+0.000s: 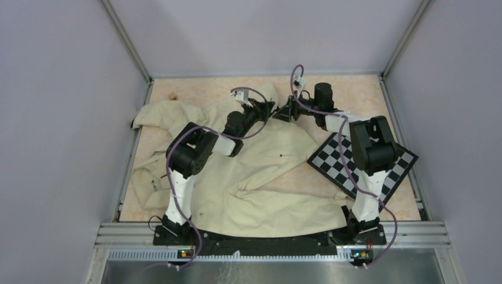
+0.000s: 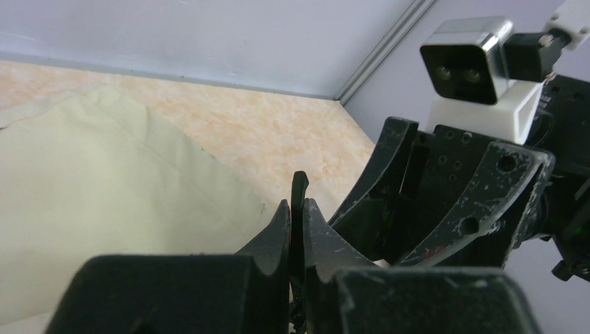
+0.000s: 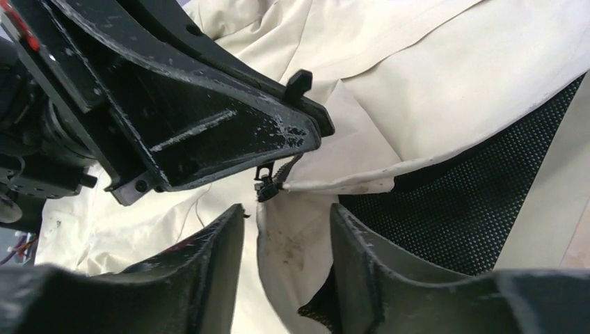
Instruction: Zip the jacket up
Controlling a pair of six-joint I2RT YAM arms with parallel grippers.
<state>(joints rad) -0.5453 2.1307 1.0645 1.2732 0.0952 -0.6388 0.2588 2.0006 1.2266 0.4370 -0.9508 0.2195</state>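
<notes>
The cream jacket (image 1: 260, 177) lies wrinkled over the table, collar end at the back. My left gripper (image 1: 269, 109) is at the collar, shut on the thin black zipper pull (image 2: 299, 184), whose tip sticks out above my fingertips (image 2: 282, 216). In the right wrist view the small black slider (image 3: 266, 189) hangs under the left gripper's finger (image 3: 209, 132), at the top of a cream collar flap (image 3: 292, 243). My right gripper (image 3: 286, 216) is open, with that flap between its fingers and not pinched. Black mesh lining (image 3: 459, 202) shows inside the jacket. Most of the zipper strip is hidden.
A black-and-white checkerboard (image 1: 361, 163) lies at the right, partly under the right arm. A small tan object (image 1: 173, 94) sits at the back left. Grey walls and metal rails (image 1: 127, 41) enclose the table. The two grippers are almost touching.
</notes>
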